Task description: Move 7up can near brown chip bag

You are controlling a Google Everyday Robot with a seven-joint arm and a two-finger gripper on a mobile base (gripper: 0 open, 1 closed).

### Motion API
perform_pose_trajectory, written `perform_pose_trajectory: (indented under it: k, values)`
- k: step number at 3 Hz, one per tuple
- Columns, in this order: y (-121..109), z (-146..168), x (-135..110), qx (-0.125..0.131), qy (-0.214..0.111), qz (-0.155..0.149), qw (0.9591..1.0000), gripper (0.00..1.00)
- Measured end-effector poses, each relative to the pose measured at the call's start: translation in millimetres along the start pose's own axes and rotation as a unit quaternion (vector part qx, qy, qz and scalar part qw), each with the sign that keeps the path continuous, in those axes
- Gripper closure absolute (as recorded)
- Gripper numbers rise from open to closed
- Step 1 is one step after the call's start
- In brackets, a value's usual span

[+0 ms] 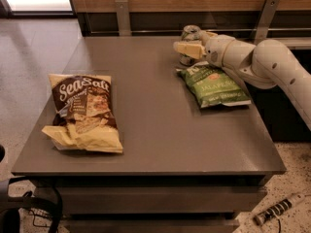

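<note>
The 7up can (190, 31) stands upright at the back right of the grey table (160, 130), just behind the green jalapeno bag. My gripper (191, 40) comes in from the right and is open, with its jaws on either side of the can; the near finger (187, 49) covers the can's middle. The can still rests on the table. The brown chip bag (83, 111), marked "Sea Salt", lies flat at the front left of the table, far from the can and the gripper.
A green jalapeno chip bag (214, 85) lies flat under my wrist and forearm (262, 62). A wooden wall with metal posts (122, 16) runs behind the table. Cables lie on the floor at the front left and front right.
</note>
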State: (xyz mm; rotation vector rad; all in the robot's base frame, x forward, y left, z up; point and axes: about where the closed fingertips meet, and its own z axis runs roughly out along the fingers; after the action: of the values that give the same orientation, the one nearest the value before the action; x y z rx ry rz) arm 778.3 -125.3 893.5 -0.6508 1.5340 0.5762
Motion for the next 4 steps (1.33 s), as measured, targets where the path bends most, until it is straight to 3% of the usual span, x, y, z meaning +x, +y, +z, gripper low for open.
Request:
perform_pose_trajectory:
  k: [3, 4]
  values:
    - [7.2, 8.4, -0.1, -0.008, -0.001, 0.001, 1.0, 1.0]
    - [7.2, 8.4, -0.1, -0.008, -0.001, 0.001, 1.0, 1.0]
